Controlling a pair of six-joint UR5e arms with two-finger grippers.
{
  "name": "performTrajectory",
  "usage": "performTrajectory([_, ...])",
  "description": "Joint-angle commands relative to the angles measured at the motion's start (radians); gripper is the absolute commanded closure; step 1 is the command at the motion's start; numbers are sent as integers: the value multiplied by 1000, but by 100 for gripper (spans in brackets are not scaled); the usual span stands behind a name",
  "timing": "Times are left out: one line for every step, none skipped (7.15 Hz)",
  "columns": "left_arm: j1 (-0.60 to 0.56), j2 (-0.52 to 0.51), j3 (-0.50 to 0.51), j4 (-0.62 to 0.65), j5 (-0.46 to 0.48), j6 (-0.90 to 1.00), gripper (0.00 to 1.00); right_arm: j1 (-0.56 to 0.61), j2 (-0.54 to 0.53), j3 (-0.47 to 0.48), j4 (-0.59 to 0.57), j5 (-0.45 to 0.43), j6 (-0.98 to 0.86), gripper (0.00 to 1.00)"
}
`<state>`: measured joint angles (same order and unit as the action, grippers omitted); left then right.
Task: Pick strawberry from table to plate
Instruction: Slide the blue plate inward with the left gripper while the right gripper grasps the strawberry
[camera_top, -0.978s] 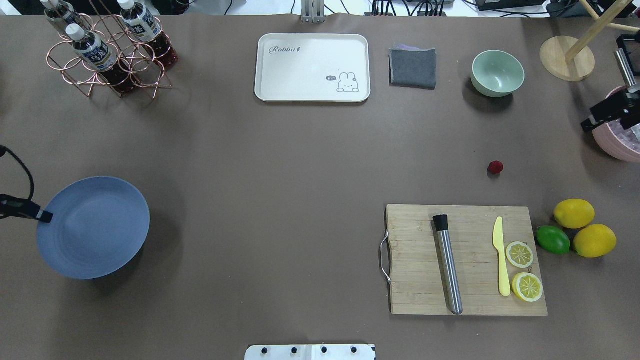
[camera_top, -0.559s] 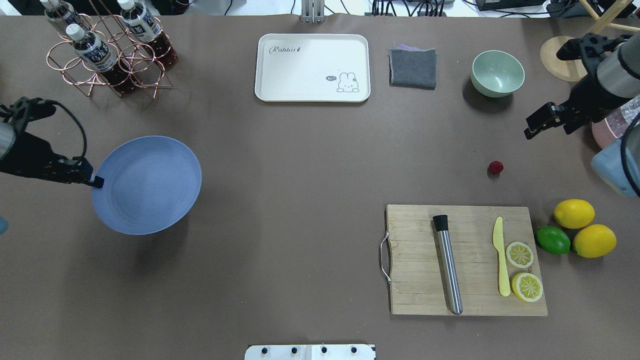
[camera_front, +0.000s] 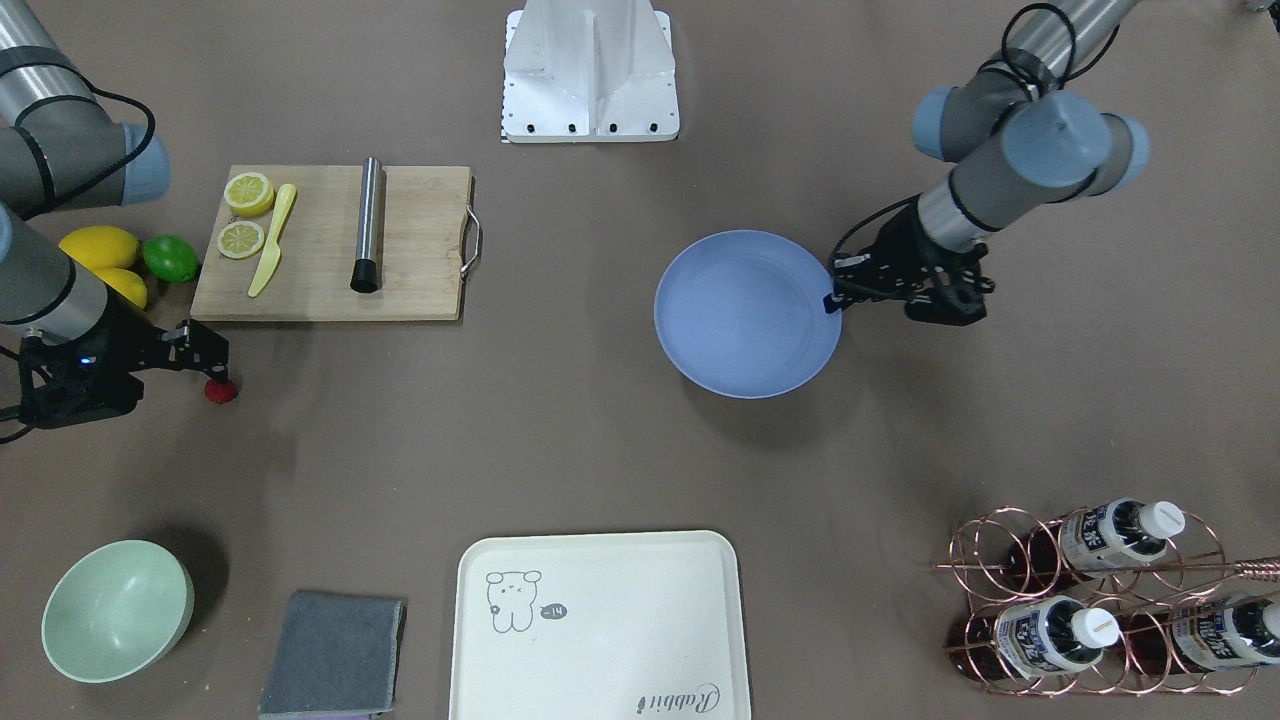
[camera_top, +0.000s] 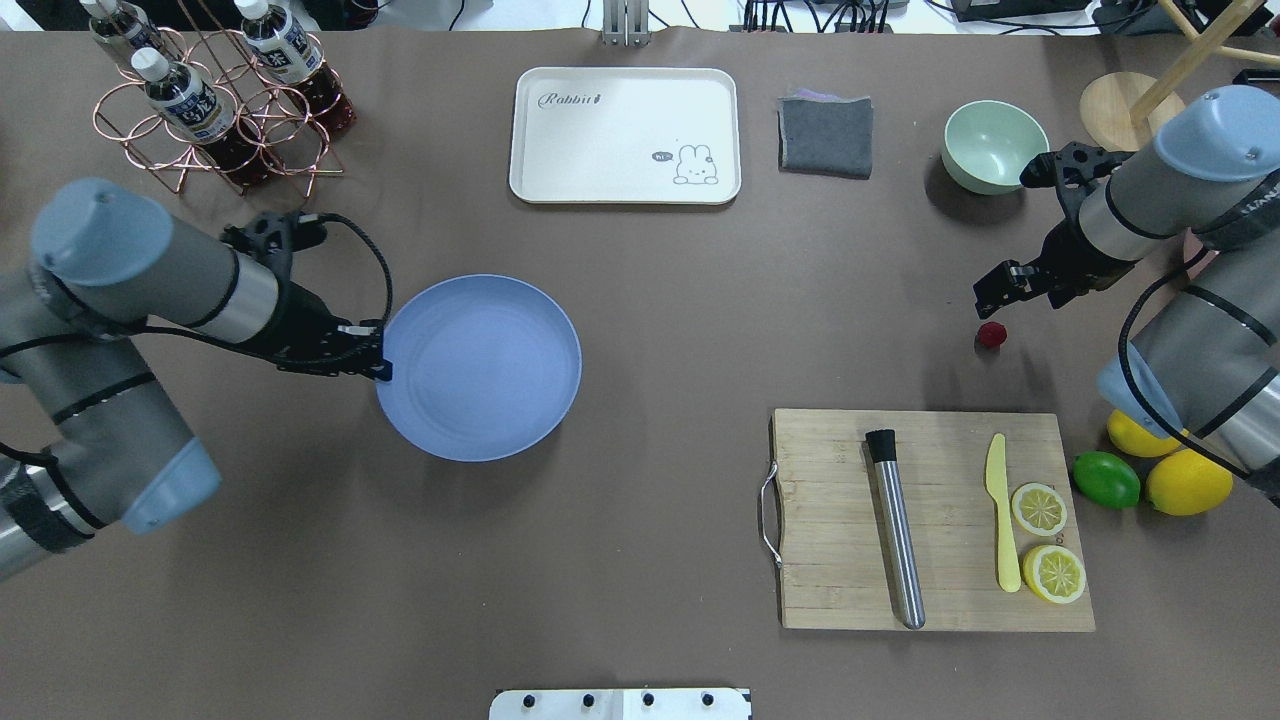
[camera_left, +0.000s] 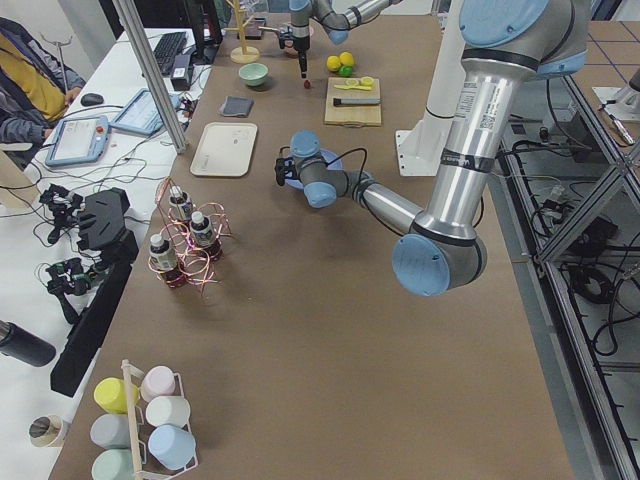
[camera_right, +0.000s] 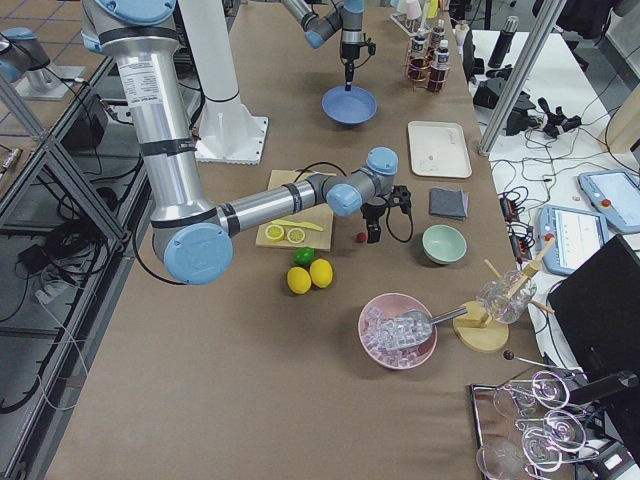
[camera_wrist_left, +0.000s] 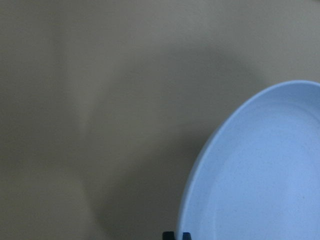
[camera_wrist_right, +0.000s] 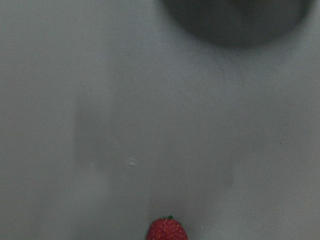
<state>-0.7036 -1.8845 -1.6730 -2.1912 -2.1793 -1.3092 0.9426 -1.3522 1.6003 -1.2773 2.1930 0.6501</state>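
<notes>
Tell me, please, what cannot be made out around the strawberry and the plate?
Right gripper: jaws open; small and dark overhead, outside the right wrist frame.
Strawberry: bottom cut by the right wrist view's edge.
Plate: mostly cut off in the left wrist view.
Lemon: partly behind the right arm overhead.

Silver-grey arms (camera_top: 180, 270) with pale blue joint caps (camera_top: 95, 215), black cables (camera_top: 375, 260)

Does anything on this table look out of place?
The round blue-grey plate apparently hangs above the brown table, pinched at its rim by the left end effector. A small dark red strawberry lies loose on it. Nothing spilled.
</notes>
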Motion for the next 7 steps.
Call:
performTrajectory([67, -70, 6, 57, 61, -45, 100, -24, -1, -20, 6, -15, 6, 5])
performTrajectory([82, -94, 19, 59, 76, -47, 100, -31, 1, -25, 6, -15, 6, 6])
performTrajectory([87, -122, 45, 59, 85, -48, 100, -36, 1, -25, 6, -18, 6, 6])
performTrajectory([88, -130, 47, 59, 85, -64, 100, -42, 2, -26, 4, -18, 6, 11])
performTrajectory([90, -140, 50, 59, 87, -70, 100, -47, 4, -33, 4, -18, 6, 19])
performTrajectory([98, -139, 50, 59, 88, -71, 100, -51, 4, -33, 6, -18, 6, 28])
performTrajectory([104, -140, 50, 59, 89, -90, 100, -54, 5, -33, 4, -16, 6, 45])
